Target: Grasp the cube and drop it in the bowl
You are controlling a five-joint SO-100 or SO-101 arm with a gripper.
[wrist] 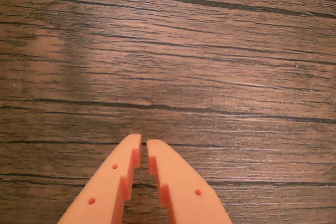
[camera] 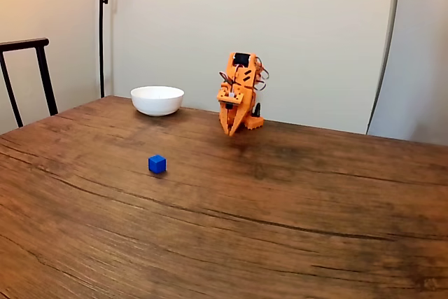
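1. Orange plastic gripper (wrist: 144, 148), fingers nearly pressed together, holds nothing above the wood-grain table (wrist: 210, 66).
2. Small blue cube (camera: 157, 164) sits near-left; glossy white bowl (camera: 157, 100) far-left.

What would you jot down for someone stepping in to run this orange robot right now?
Gripper: empty, jaws almost closed with a thin gap between the tips, pointing down at bare wood table; arm folded at the far edge.
Blue cube: on the table, left of the arm in the fixed view, untouched.
White bowl: far edge, beyond the cube; inside hidden.
Done: nothing.
Left: reach, grasp cube, drop in bowl.
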